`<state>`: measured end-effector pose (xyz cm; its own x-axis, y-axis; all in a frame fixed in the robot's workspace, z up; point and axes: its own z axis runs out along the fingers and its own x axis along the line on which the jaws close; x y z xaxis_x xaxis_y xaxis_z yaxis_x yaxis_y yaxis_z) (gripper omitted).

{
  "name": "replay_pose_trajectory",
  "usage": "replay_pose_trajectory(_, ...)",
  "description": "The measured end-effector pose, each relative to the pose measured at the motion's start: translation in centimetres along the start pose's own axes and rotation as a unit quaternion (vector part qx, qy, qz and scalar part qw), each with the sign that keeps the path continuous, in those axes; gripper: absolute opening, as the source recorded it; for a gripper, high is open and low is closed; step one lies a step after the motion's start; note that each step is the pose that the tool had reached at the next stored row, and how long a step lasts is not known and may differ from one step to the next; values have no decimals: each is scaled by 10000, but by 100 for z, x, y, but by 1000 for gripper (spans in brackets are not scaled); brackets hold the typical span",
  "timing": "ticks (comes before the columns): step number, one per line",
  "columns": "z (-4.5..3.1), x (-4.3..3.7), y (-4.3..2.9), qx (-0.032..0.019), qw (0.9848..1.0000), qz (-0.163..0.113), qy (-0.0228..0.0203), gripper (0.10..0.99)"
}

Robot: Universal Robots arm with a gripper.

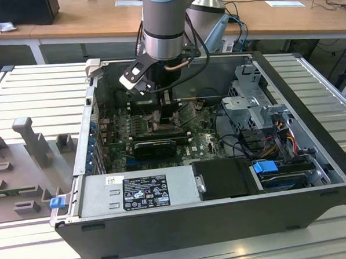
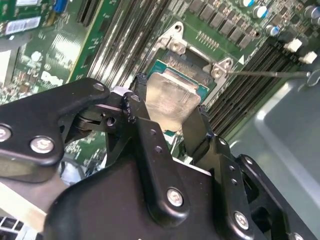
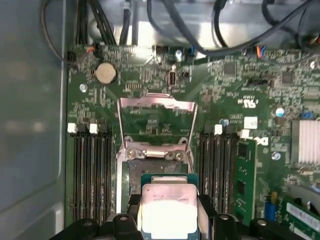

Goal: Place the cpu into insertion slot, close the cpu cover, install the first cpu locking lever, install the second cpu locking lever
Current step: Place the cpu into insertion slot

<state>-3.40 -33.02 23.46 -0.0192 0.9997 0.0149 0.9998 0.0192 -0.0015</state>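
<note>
the gripper [image 1: 160,114] is reaching down into an open computer case [image 1: 312,128], over the green motherboard [image 1: 204,143]. in both wrist views its black fingers [image 2: 144,122] are standing narrowly apart and pinching the cpu [image 2: 170,99] by two opposite edges, the pale silver face showing between them. the cpu [image 3: 168,209] is hanging level over the near part of the insertion slot [image 3: 133,176], whose dark centre is showing just beyond the chip; whether the chip is touching the slot cannot be told. in the second wrist view the slot's [image 2: 187,64] silver rim is lying just behind the held chip. the cpu cover [image 3: 156,103] is standing swung open on the far side of the slot, its square window showing the board through it. a thin locking lever [image 2: 270,74] is sticking out from one corner of the slot, unlatched. long black memory slots [image 3: 90,175] are running along both sides of the slot. a coin cell [image 3: 105,73] is sitting on the board well beyond the cover.
</note>
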Motion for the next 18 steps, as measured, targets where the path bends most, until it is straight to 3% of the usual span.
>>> replay_pose_trajectory(10, 226, 113, 0, 0, 10000, 24, 1, 529)
replay_pose_trajectory(18, 283, 141, 23, -2, 10000, 90, 1, 529)
